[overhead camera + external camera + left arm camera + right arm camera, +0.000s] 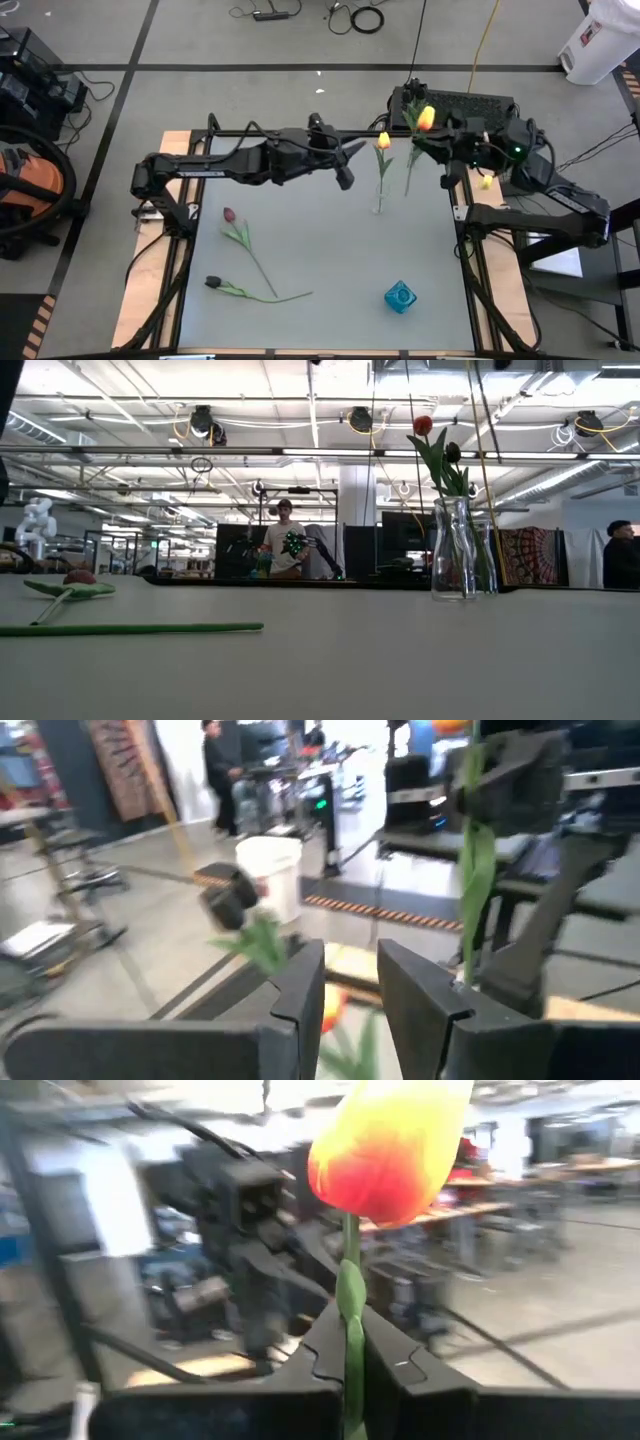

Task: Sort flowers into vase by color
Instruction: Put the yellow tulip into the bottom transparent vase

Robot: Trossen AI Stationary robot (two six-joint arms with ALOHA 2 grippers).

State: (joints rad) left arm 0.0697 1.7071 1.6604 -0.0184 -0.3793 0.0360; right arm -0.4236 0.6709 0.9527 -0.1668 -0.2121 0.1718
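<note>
From above, the grey table (330,260) carries a clear glass vase (380,200) near its far edge, toward one o'clock from the table's middle, with a yellow tulip (383,141) standing in it. A second clear vase (408,185) stands just beside it at three o'clock. The left gripper (345,165) reaches in from nine o'clock and hovers near the first vase, its fingers parted and holding nothing. The right gripper (447,150) sits at the table's far right corner, clamped on the stem of a yellow-orange tulip (425,118) whose head points toward twelve o'clock. A pinkish-red tulip (229,215) lies flat at about nine o'clock from the table's middle, and a dark purple tulip (213,282) lies at eight o'clock, their stems crossing near the leaves. A small blue glass vase (400,296) stands at five o'clock.

In the low view, a glass vase (454,550) holds a red tulip (423,426) and a dark tulip (452,452), upright. A long green stem (130,628) lies on the table at nine o'clock, with a reddish bud (78,576) beyond it. Two people stand in the room behind.

In the left wrist view, the left gripper's fingers (300,995) stand apart with a clear gap; a green stem (475,850) hangs past the other arm.

In the right wrist view, the right gripper's fingers (395,1370) are closed around the green stem of the yellow-orange tulip (390,1145), which stands upright.
</note>
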